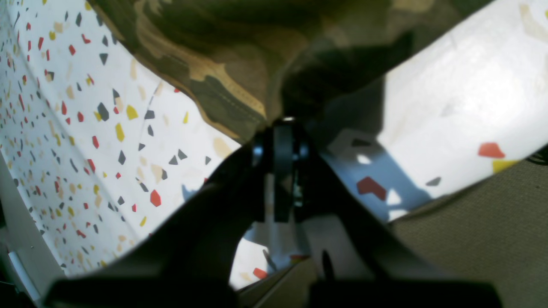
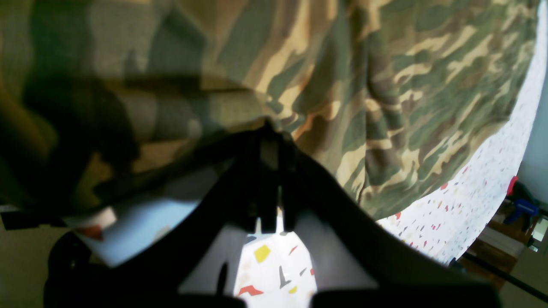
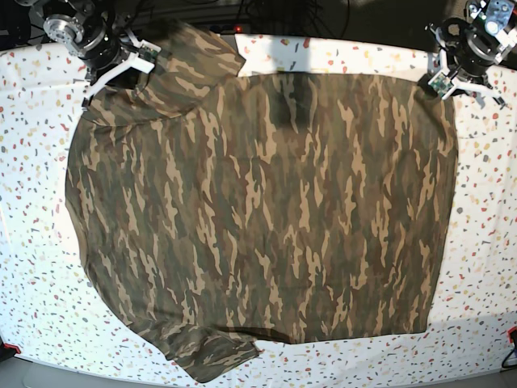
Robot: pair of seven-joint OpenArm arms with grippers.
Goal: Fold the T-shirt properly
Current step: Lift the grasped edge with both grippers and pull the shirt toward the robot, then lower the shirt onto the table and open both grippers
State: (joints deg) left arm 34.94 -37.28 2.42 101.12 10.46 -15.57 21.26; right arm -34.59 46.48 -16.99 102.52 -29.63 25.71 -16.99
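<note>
The camouflage T-shirt (image 3: 258, 210) lies spread flat over most of the speckled white table (image 3: 485, 242), one sleeve at the top left and another at the bottom edge. My left gripper (image 3: 440, 81) sits at the shirt's top right corner. In the left wrist view its fingers (image 1: 282, 124) are shut on the stitched hem of the T-shirt (image 1: 222, 51). My right gripper (image 3: 133, 61) is at the top left by the sleeve. In the right wrist view it (image 2: 269, 128) is pinched shut on the edge of the T-shirt (image 2: 385, 85).
Bare speckled tabletop (image 1: 64, 128) borders the shirt on all sides. Beyond the table's edge lies beige floor (image 1: 492, 239). A blue clamp (image 2: 524, 207) sits off the table's far side. Cables run along the back edge (image 3: 266, 12).
</note>
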